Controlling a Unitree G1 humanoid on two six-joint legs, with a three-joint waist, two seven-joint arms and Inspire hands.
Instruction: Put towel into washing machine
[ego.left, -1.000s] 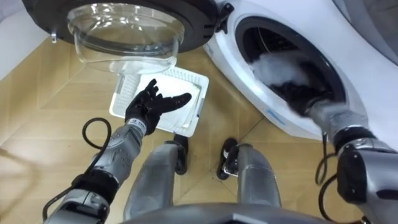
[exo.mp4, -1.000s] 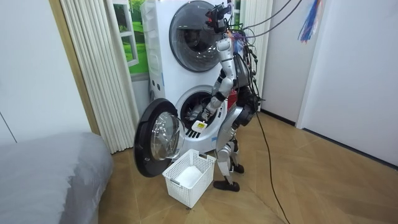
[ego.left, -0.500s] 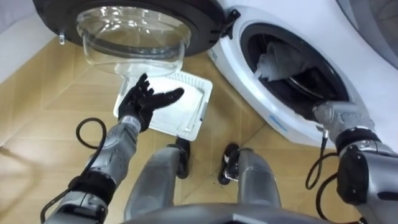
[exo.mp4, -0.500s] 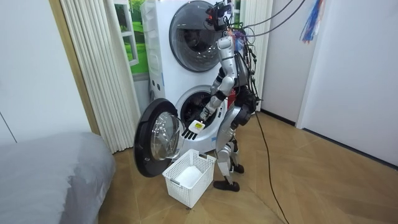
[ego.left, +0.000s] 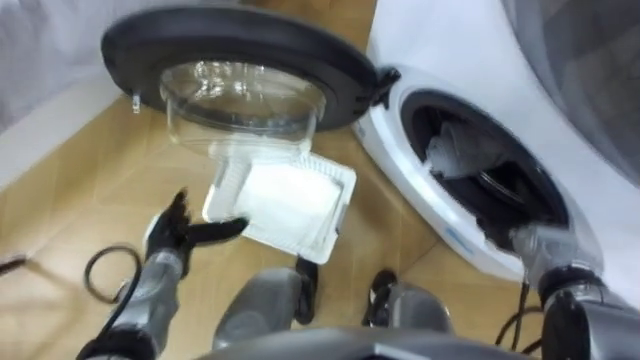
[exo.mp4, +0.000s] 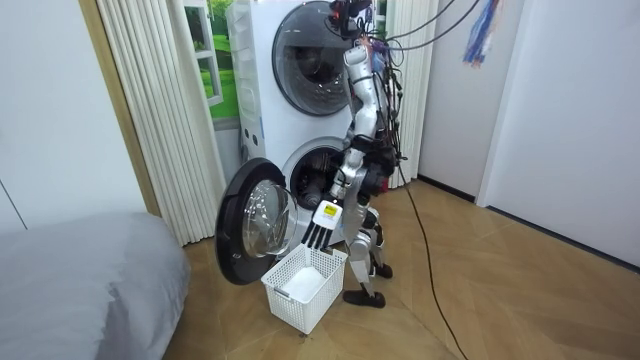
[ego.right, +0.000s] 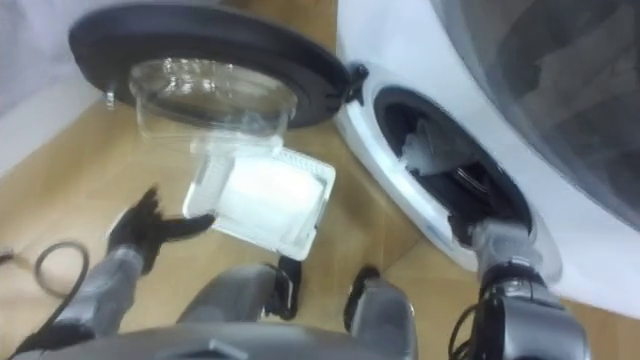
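Left hand (ego.left: 172, 232): released, fingers straight and spread, now low beside the left of the basket (ego.left: 338, 205); 1.0 s ago it hovered over the basket. Door (ego.left: 240, 40) stands open. Towel (ego.left: 455, 152) lies inside the drum of the washing machine (ego.left: 440, 60), touched by neither hand. Right hand (ego.left: 535, 245): 1.0 s ago deep in the drum, now out at the lower rim; its state cannot be told. Room view: torso more upright than before. Judgement: towel delivered; door not yet closed.
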